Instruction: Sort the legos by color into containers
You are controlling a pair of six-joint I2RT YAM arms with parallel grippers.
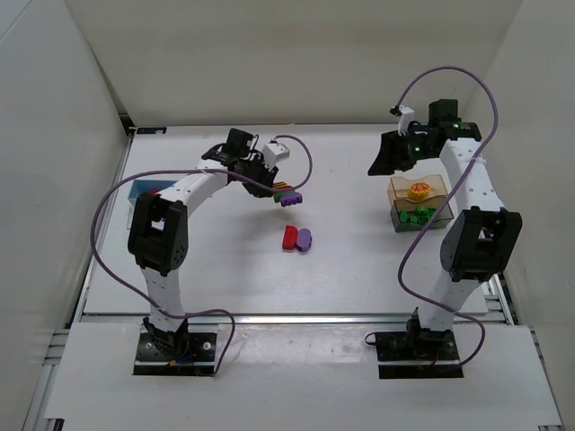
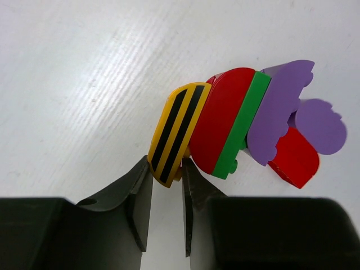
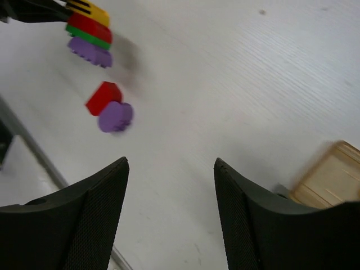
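Black fingers (image 2: 140,205) of the left gripper (image 2: 166,171) fill the bottom of its wrist view. The jaws are pinching the lower end of a yellow striped block (image 2: 177,126). This block is joined in one stack with a red piece (image 2: 219,121), a green piece (image 2: 243,126) and a purple piece (image 2: 278,107), which reach away from the fingertips. Just beyond the stack, a loose red lego (image 2: 295,160) and a loose purple lego (image 2: 319,125) lie touching each other on the table (image 1: 359,269).

It is a white table with fine streaks like wood grain. Plain white walls (image 1: 296,54) close it on three sides, and purple cables (image 1: 108,233) loop from both arms.

The right gripper (image 3: 169,163) has its jaws spread wide with nothing between them. The stack and the loose pair are far ahead and to the left of them. A corner of the tan container (image 1: 396,189) shows to the right of these jaws. From above, it holds a yellow-orange lego (image 1: 419,190), and the dark-clear container (image 1: 397,219) against it holds green legos (image 1: 416,215). The blue container (image 1: 141,188) sits well to the left of the left jaws, partly hidden by the arm.
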